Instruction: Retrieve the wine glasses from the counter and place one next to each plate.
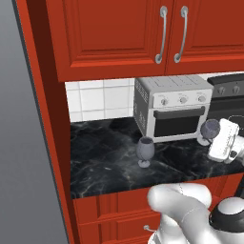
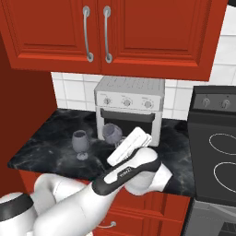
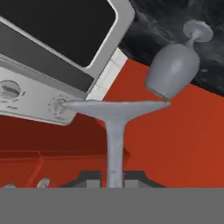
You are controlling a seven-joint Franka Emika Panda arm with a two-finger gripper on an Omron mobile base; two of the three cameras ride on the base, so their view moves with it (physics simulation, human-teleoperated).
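Free wine glass (image 1: 145,150) stood upright on counter (image 1: 105,157), left of toaster oven (image 1: 172,106). Arm reached fwd over counter edge, hand tilted, gripper (image 3: 115,179) pinched narrow on stem of 2nd wine glass (image 1: 209,129), held by oven front w/ stem pointing toward the hand.

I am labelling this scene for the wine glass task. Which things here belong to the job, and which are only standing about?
Belong to the job:
- held wine glass, stem in the shut hand
- second wine glass, standing alone
- counter

Only standing about:
- toaster oven
- stove
- upper cabinets
- drawers
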